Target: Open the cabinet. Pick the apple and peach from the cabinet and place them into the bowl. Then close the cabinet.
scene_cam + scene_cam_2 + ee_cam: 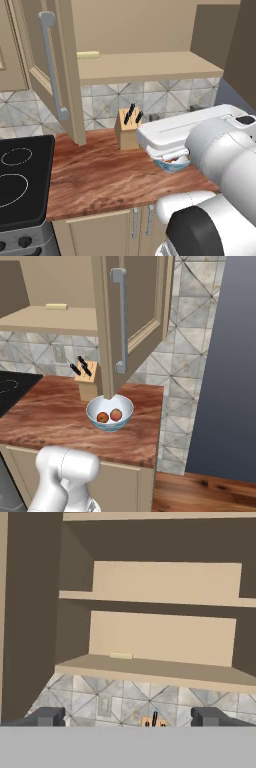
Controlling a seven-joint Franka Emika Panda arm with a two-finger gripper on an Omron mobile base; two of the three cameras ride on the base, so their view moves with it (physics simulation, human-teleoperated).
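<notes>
Fruit transfer complete; both doors of the beige two-door wall cabinet [135, 306] stood open, with closing as the remaining step.

End effector [127, 717] faced the cabinet interior with its two dark fingertips [47, 717] spread wide and nothing between them. Round white bowl with a pale blue patterned exterior [109, 412] rested on the reddish wood-grain surface [100, 175], just beside the tan wooden knife block [87, 381], and held two small round red-orange fruits [110, 415], judged to be the apple and peach. Cabinet shelves were flat matte beige boards; a small pale yellow block [120, 656] lay on the lowest one. For a clean close, the end effector should meet each recessed-panel door near its long smooth grey bar handle [120, 321] and push steadily along the hinge arc.
</notes>
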